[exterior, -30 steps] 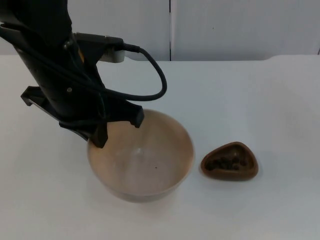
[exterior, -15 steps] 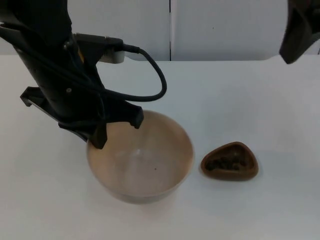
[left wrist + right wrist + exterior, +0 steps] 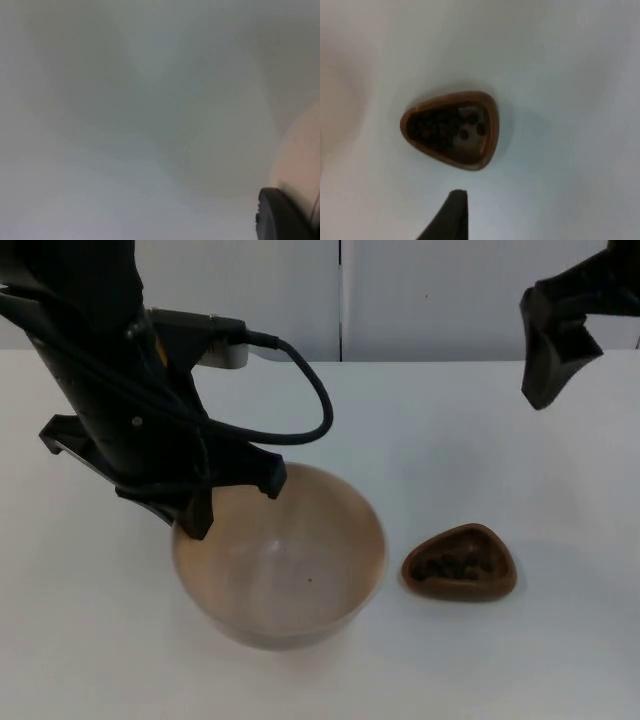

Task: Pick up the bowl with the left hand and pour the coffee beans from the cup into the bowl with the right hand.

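A wide tan bowl (image 3: pixel 290 570) sits left of centre on the white table (image 3: pixel 450 440). My left gripper (image 3: pixel 205 505) is shut on the bowl's left rim, with the arm reaching down over it. In the left wrist view one black fingertip (image 3: pixel 280 217) lies against the bowl's pale wall (image 3: pixel 300 150). A small brown three-cornered cup (image 3: pixel 460 562) holding dark coffee beans (image 3: pixel 450 565) stands just right of the bowl. My right gripper (image 3: pixel 545 380) hangs high at the back right, well away from the cup. The right wrist view looks down on the cup (image 3: pixel 452 130).
The grey partition wall (image 3: pixel 450 290) closes off the table at the back. Bare white table lies between the cup and the right gripper, and along the front edge.
The right arm has come into the top view from the upper right and moved left and down. The left arm and the bowl have barely moved.
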### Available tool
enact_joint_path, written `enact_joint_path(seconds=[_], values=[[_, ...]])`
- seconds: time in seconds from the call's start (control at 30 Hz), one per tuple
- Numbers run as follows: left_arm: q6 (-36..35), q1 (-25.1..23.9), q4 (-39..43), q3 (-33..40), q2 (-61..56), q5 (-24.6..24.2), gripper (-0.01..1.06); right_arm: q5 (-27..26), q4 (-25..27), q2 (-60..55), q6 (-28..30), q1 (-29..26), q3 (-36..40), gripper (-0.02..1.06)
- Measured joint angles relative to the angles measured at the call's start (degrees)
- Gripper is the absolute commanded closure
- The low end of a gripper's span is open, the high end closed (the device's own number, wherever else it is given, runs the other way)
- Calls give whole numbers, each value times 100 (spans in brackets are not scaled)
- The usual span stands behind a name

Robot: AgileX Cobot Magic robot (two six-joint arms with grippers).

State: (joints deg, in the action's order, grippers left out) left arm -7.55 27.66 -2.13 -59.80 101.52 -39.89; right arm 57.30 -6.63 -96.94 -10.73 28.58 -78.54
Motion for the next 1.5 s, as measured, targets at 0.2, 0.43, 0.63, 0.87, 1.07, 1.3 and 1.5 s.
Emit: enact_joint_path(seconds=[0.2, 0.43, 0.63, 0.87, 1.07, 1.3, 1.5], values=[[0, 0, 0, 0, 0, 0, 105, -302, -51, -82, -11, 0, 113, 6], [0, 0, 126, 0, 0, 0, 105, -392, -51, -419, -22, 0, 135, 6], [-144, 0, 150, 0, 0, 0, 105, -697, -51, -809, -147, 0, 135, 6], [-401, 0, 150, 0, 0, 35, 105, -1034, -66, -1286, -186, 147, 135, 7], [-424, 0, 169, 0, 0, 54, 105, -1322, -45, -1568, -258, 225, 135, 10], [-445, 0, 169, 0, 0, 59, 105, -1371, -45, -1790, -284, 225, 135, 13], [-445, 0, 169, 0, 0, 68, 105, -1485, -45, -1800, -430, 225, 390, 13]])
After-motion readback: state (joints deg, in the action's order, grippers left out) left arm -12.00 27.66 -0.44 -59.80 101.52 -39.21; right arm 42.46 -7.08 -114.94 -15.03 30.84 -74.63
